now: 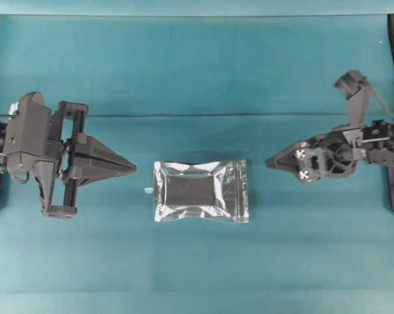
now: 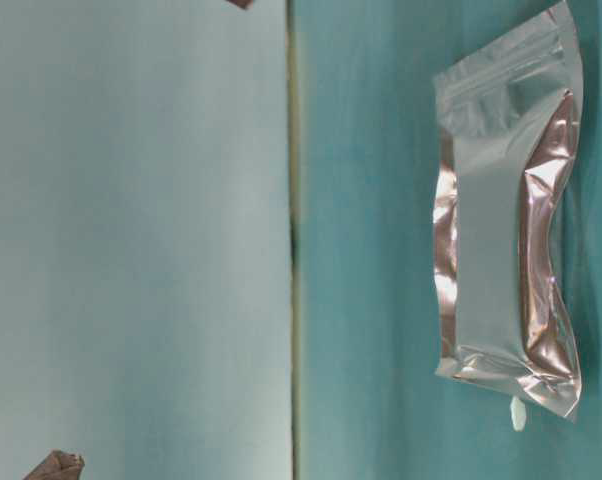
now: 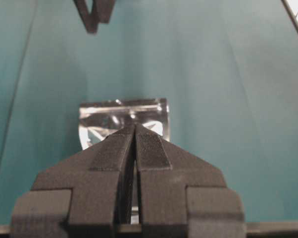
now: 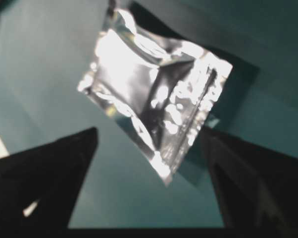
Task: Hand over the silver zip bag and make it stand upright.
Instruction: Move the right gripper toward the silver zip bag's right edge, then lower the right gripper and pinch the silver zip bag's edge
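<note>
Overhead view: silver zip bag (image 1: 201, 191) lies flat, unheld, between clenched left gripper (image 1: 133, 169) and wide-spread right gripper (image 1: 270, 161), seemingly readied to pick it up.

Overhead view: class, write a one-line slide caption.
Silver zip bag lies flat on teal table between shut left hand and right hand.

Silver zip bag (image 1: 201, 191): shiny crinkled silver foil, darker grey centre panel, bright white glare and brownish reflections along its creases; bench (image 1: 197, 72): uniform teal cloth; both end effectors, left (image 1: 133, 169) and right (image 1: 269, 161): matte black; small fleck (image 1: 146, 190) beside the bag: pale mint-white.
</note>
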